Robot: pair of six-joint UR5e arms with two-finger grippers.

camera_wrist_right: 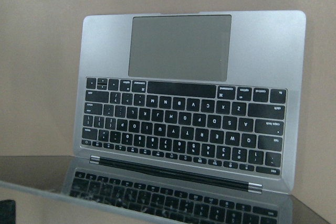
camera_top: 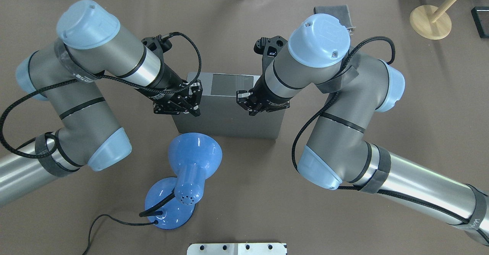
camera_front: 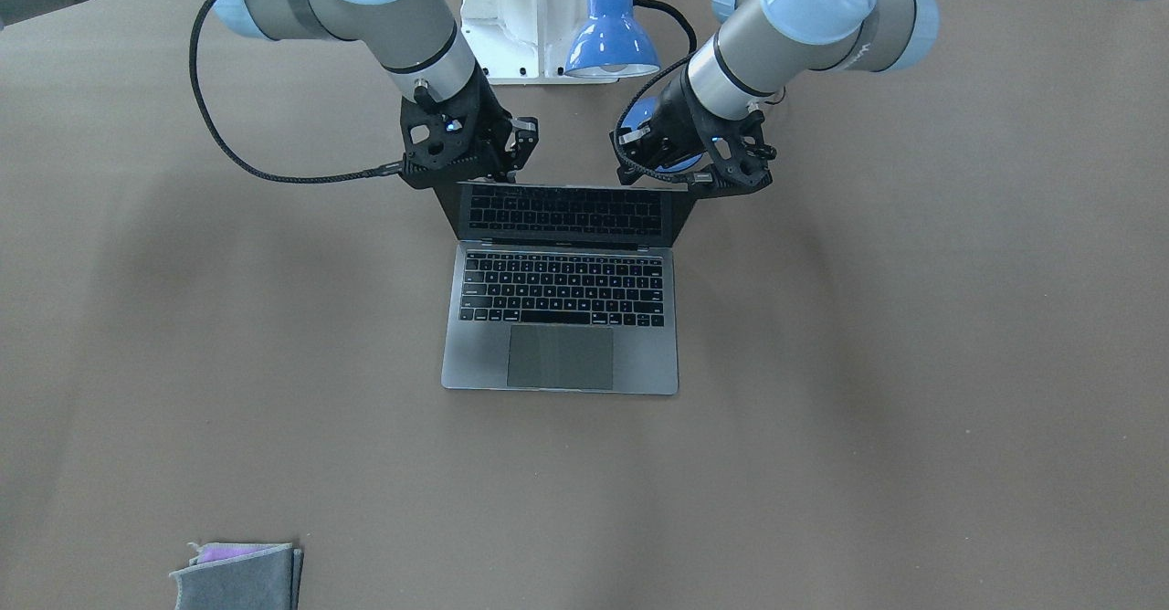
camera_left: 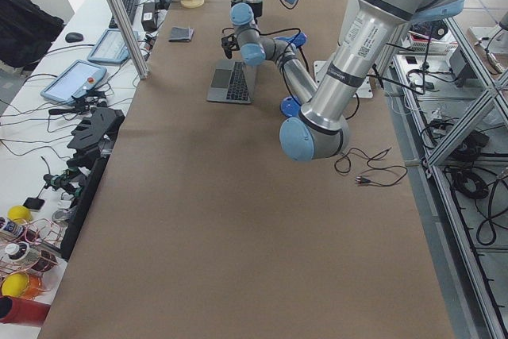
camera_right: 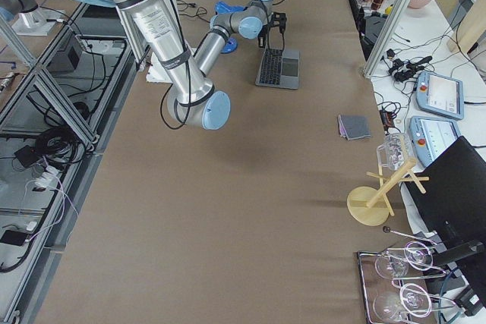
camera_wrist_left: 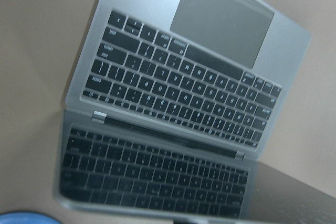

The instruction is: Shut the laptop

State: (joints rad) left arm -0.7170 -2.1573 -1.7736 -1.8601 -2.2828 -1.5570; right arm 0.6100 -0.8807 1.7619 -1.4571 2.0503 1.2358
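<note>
The space-grey laptop (camera_front: 562, 354) lies open in the middle of the table, its dark screen (camera_front: 566, 213) upright and mirroring the keys. From overhead I see the back of its lid (camera_top: 229, 121) and the trackpad beyond it. My left gripper (camera_top: 195, 100) is behind the lid's upper corner on its side and is shut and looks empty. My right gripper (camera_top: 244, 103) is behind the other upper corner and is also shut. Both sit close to the lid's top edge (camera_front: 630, 158) (camera_front: 516, 153); contact is unclear. Both wrist views show the keyboard (camera_wrist_left: 184, 77) (camera_wrist_right: 184, 114).
A blue desk lamp (camera_top: 191, 163) stands just behind the laptop, between my arms, its cable trailing off. A folded grey cloth (camera_front: 237, 573) lies near the far table edge. A wooden stand (camera_top: 429, 22) is at the far right corner.
</note>
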